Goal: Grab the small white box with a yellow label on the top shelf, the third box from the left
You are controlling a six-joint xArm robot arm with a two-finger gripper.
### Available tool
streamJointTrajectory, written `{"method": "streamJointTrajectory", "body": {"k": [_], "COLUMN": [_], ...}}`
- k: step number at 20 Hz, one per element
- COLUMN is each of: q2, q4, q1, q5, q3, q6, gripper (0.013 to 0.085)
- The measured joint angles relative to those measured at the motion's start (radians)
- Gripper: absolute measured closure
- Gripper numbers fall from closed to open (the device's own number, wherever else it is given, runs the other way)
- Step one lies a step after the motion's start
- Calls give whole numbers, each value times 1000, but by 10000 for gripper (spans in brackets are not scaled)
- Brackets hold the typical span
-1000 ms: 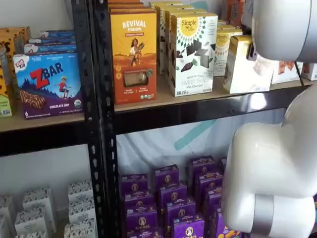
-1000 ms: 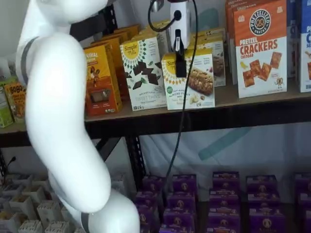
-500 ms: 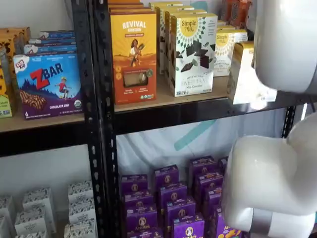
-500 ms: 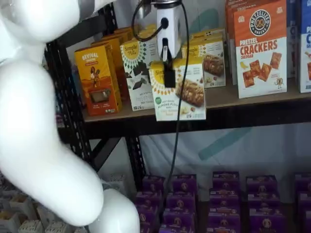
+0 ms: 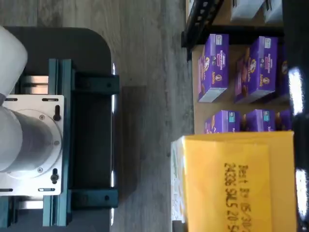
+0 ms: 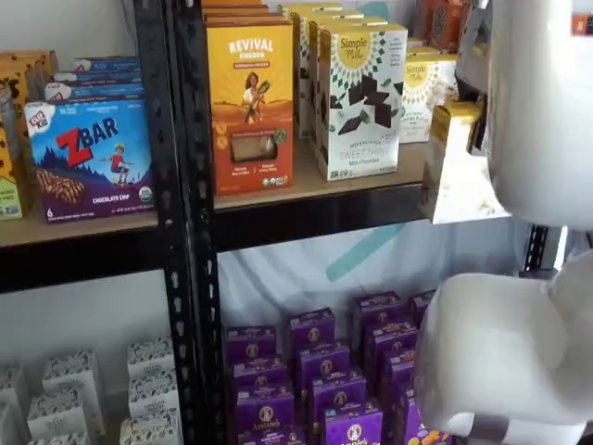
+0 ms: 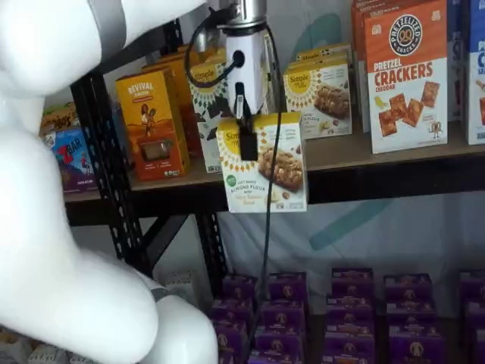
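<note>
Gripper: clamped on the small white box
Behind gripper: taller Simple Mills box, top shelf
Change: box now clear of the shelf edge, lower than before

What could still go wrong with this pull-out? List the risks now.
1. The small white box hangs clear of the top shelf, held only near its upper edge by the gripper; it is tilted and might swing or slip.
2. The black cable drapes across the box's front and might snag.
3. If dropped, it would likely land on the floor in front of the shelf.
</note>
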Motion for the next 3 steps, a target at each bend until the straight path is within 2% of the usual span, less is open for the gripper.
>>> {"method": "streamJointTrajectory", "body": {"k": [3], "q2": [-18], "q4": [-3], "q1": [14], "q5": [-4], "q3": [22], "q6": [13], "gripper": [650]}}
